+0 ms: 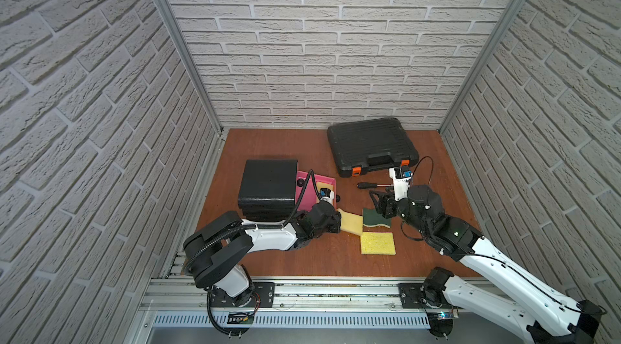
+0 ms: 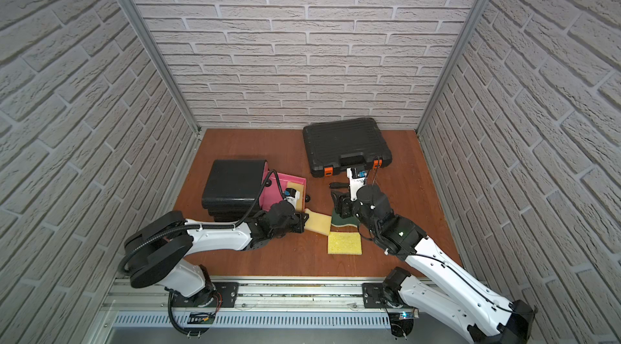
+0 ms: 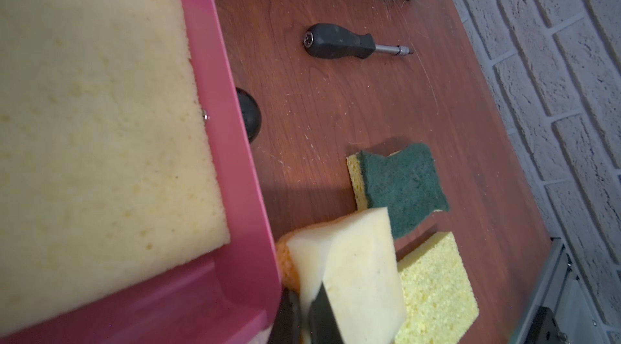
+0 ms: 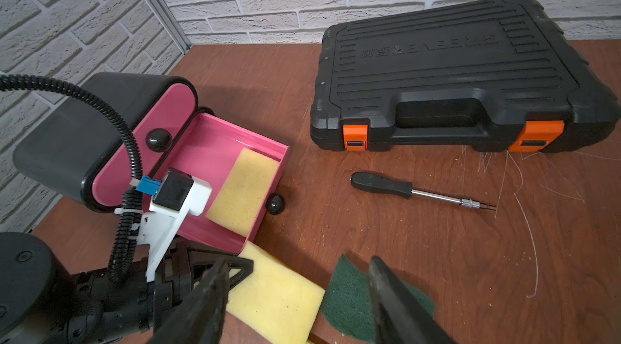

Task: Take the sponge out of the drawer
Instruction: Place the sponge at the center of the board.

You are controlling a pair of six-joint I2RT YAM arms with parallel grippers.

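Lab robot cell: faux-brick panels [image 1: 336, 56] in alu frame [image 1: 182, 46], wood-look tabletop [image 1: 285, 151], arm mount plates [image 1: 263, 290] on rail [image 1: 336, 293] at 6 o'clock.

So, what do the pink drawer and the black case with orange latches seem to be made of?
Pink drawer: probably plastic, smooth with a soft sheen; thin, even walls.
Black case: likely moulded plastic, matte; ribbed lid, raised lettering, moulded-in handle.

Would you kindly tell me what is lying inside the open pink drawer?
One pale yellow sponge lies flat against the pink drawer's front wall; the floor beside it looks bare. The left arm's camera mount covers part of the drawer, so anything there is hidden.
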